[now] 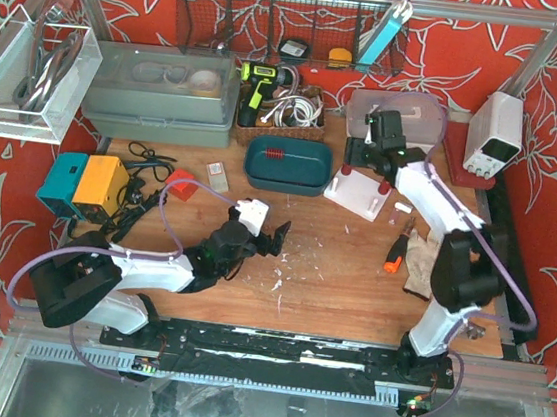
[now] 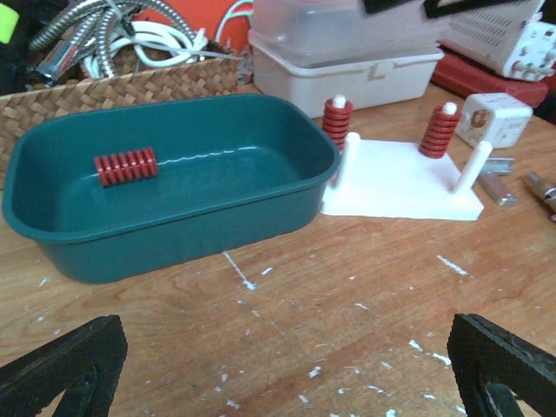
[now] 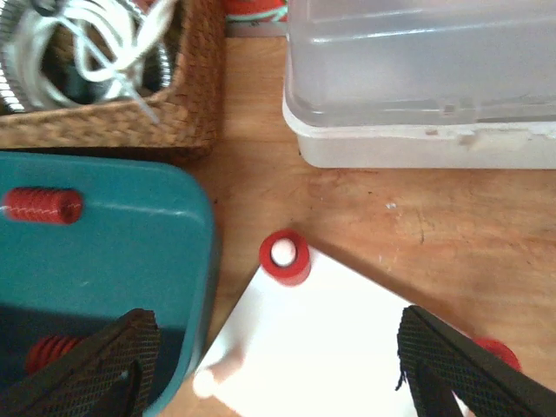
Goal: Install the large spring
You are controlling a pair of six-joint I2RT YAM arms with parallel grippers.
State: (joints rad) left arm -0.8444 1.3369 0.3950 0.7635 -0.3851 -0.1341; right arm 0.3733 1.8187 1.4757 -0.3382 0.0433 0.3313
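In the centre of the right wrist view, the large spring (image 3: 284, 256) stands on a peg of the white base (image 3: 347, 330), between the spread, empty jaws of the right gripper (image 3: 278, 365). It is probably light, stiff and apt to roll, so it is best pinched across its middle coils. The left gripper (image 2: 282, 369) is wide open over the worktop. The right wrist view shows one spare spring and its reflection in the teal tray (image 3: 130, 261); the left wrist view shows only the spring.
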